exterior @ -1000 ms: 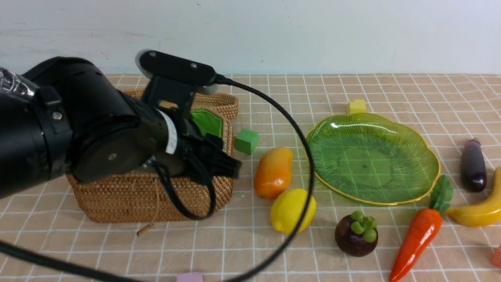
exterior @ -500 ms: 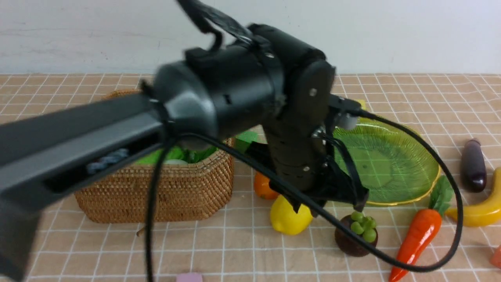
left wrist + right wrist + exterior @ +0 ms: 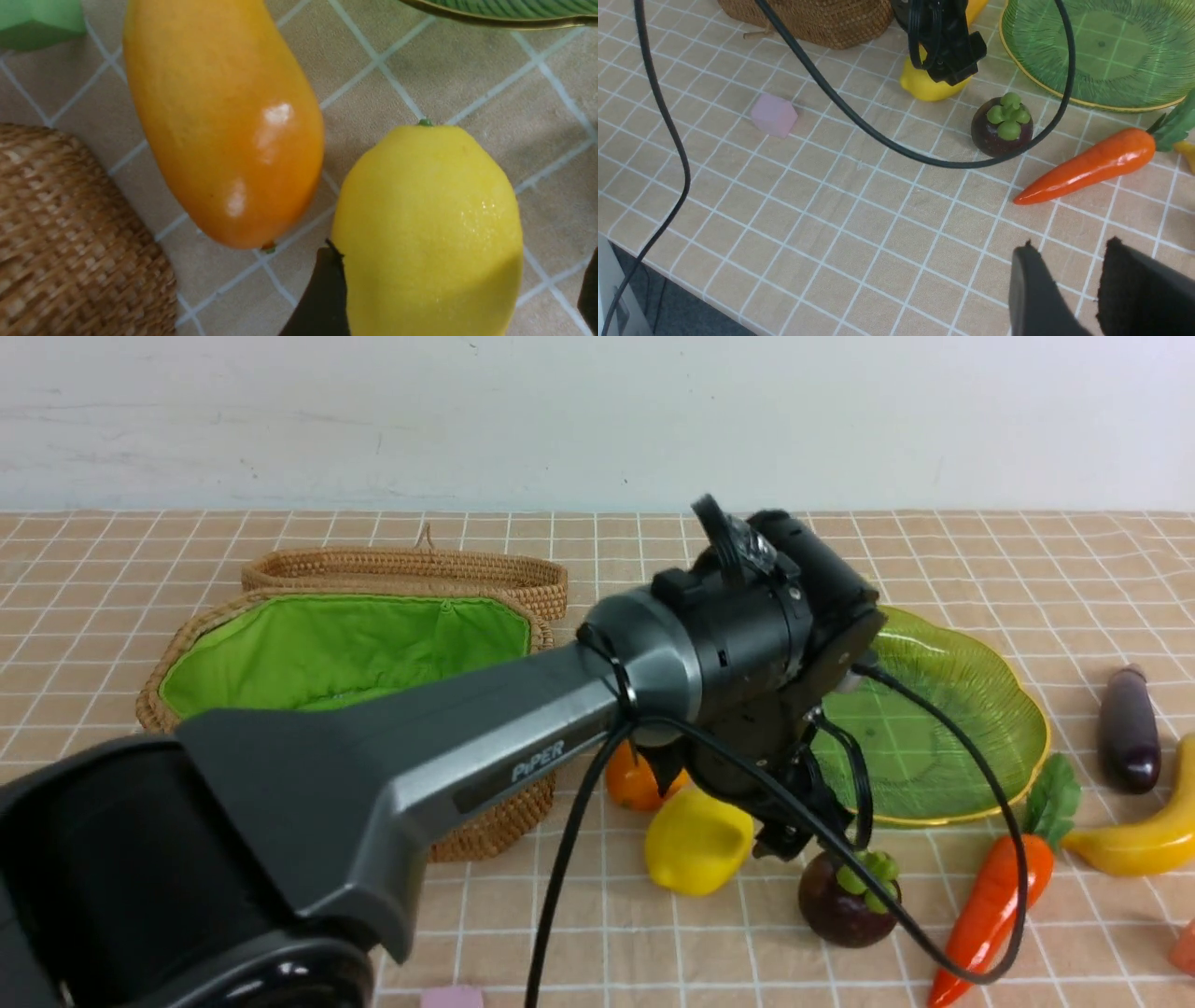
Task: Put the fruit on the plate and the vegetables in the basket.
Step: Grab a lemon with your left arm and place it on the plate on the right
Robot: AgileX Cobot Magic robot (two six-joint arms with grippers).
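Closely, left jaws astride lemon [image 3: 427, 224], mango [image 3: 219, 116] alongside, plate [image 3: 490, 14] rim near.

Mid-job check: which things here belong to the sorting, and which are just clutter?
Job: woven wicker basket, green glass plate, orange mango, yellow lemon, purple mangosteen, orange carrot, purple eggplant, yellow banana.
Clutter: pink foam cube, green foam cube.

Front view faces forward; left wrist looks down closely, right wrist farther; all share the lemon [image 3: 695, 845] [image 3: 427, 228] [image 3: 922, 84].
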